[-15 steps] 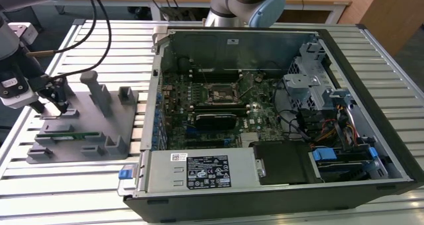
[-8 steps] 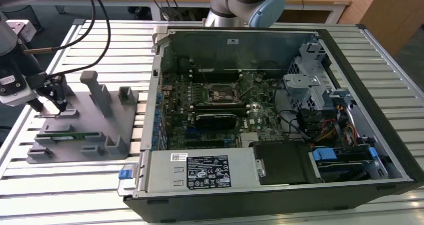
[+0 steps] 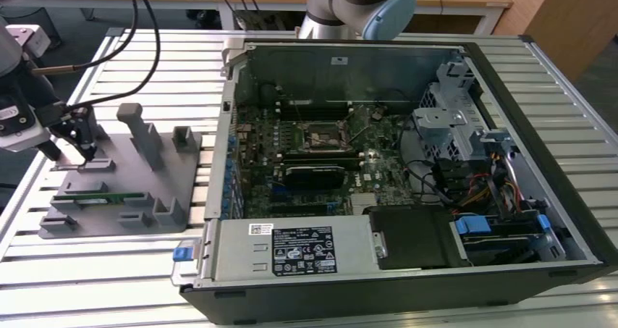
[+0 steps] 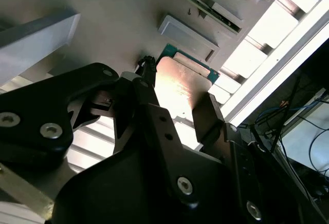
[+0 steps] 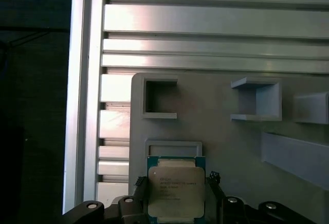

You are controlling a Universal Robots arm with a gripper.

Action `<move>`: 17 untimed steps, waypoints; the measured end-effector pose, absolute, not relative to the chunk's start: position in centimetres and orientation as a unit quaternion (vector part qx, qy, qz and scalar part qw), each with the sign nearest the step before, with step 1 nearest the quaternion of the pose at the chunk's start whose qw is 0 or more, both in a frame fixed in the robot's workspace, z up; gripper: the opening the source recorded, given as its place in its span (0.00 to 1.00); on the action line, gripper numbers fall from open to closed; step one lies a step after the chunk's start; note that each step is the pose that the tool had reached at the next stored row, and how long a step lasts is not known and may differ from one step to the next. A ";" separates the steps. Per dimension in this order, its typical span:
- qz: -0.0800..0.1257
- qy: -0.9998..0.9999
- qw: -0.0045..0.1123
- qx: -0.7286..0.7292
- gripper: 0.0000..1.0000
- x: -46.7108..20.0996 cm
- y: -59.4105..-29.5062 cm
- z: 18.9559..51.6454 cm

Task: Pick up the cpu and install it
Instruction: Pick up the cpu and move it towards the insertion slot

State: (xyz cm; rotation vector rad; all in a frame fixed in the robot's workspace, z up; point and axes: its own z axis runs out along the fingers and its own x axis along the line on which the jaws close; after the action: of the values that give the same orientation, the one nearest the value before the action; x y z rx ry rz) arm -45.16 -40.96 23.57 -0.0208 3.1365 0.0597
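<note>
Gripping the small square silver-topped, green-edged cpu (image 5: 175, 193) by two opposite edges: the black gripper (image 4: 177, 98) is clamping it in both wrist views, low over the grey plastic fixture plate (image 3: 145, 190). The plate is sitting on the slatted aluminium counter (image 3: 116, 270) at the exterior view's left. The open black computer case (image 3: 386, 292) is lying just beside it, its black-framed motherboard socket (image 3: 323, 136) facing up.

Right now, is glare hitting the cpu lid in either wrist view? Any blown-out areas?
Second wrist view: a warm glare patch covers much of the cpu lid, and the table slats behind are blown out white. First wrist view: the lid is evenly lit, no hot spot. Exterior view: even light, the computer case interior darker.
</note>
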 end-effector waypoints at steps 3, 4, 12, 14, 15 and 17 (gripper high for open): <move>0.019 1.000 0.002 -0.007 0.53 -45.2 -41.0 23.7; 0.019 1.000 0.002 -0.007 0.53 -45.2 -41.0 23.7; 0.019 1.000 0.002 -0.007 0.53 -45.2 -41.0 24.0; 0.019 1.000 0.002 -0.007 0.53 -45.2 -41.0 24.1; 0.019 1.000 0.002 -0.007 0.53 -45.2 -41.0 24.2; 0.019 1.000 0.002 -0.007 0.53 -45.2 -41.0 24.3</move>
State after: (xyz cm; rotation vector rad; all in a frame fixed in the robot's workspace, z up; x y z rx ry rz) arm -45.16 -40.96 24.29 -0.0208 3.1367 0.0596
